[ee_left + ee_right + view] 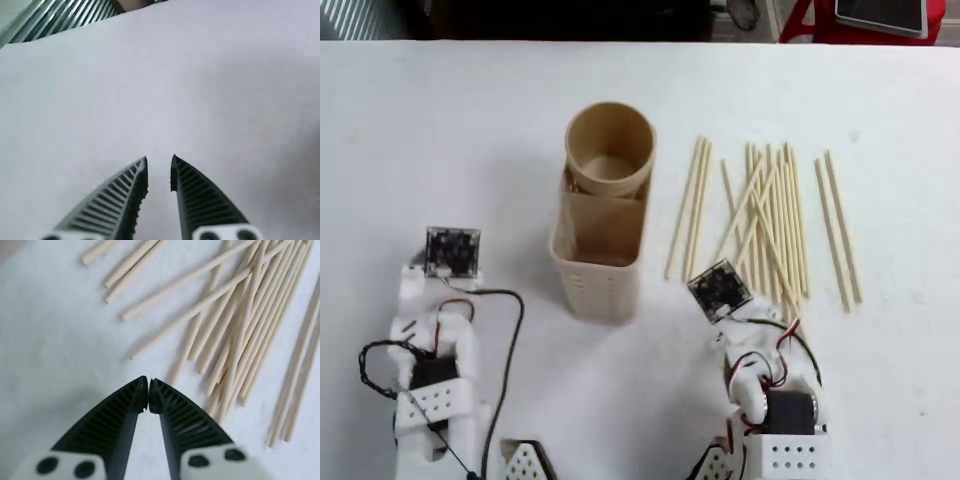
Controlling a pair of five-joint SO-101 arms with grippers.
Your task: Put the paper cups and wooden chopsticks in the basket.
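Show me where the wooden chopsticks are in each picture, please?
High view: wooden chopsticks lie scattered on the white table, right of the basket.
Left wrist view: white table beyond the left gripper.
Right wrist view: wooden chopsticks spread just beyond the right gripper.
Shared landmark: the white table.

I see the basket (595,270) at the table's (440,130) centre, a paper cup (610,148) in its 12 o'clock end. The chopsticks (770,220) lie on the table at its 3 o'clock, my right arm (770,400) at 5, left arm (435,370) at 7.
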